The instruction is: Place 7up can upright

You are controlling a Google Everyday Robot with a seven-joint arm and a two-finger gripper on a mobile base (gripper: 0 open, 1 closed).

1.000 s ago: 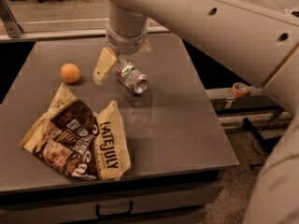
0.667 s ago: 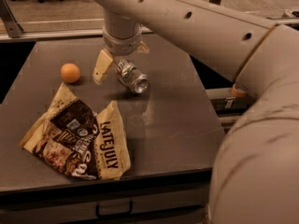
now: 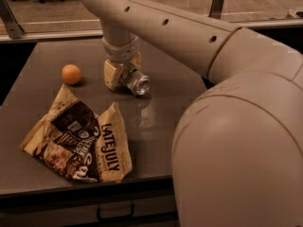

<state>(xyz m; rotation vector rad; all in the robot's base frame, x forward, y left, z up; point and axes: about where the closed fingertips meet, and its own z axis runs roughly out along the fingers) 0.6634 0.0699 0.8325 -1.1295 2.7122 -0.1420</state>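
Observation:
The 7up can (image 3: 137, 83), silvery with a bit of green on its label, lies on its side on the grey table (image 3: 170, 86), its end facing the front right. My gripper (image 3: 123, 74) reaches down from the arm onto the can's rear part. One beige finger (image 3: 111, 74) is at the can's left side and the other shows behind it at the right. The fingers are still closing on the can, which rests on the tabletop.
An orange ball (image 3: 71, 74) sits to the left of the gripper. A crumpled Late July snack bag (image 3: 78, 141) lies at the front left. My arm's large beige body (image 3: 241, 141) fills the right side and hides the table's right edge.
The left finger has moved in towards the can. The can lies in nearly the same place. The arm has swung further across the right of the view.

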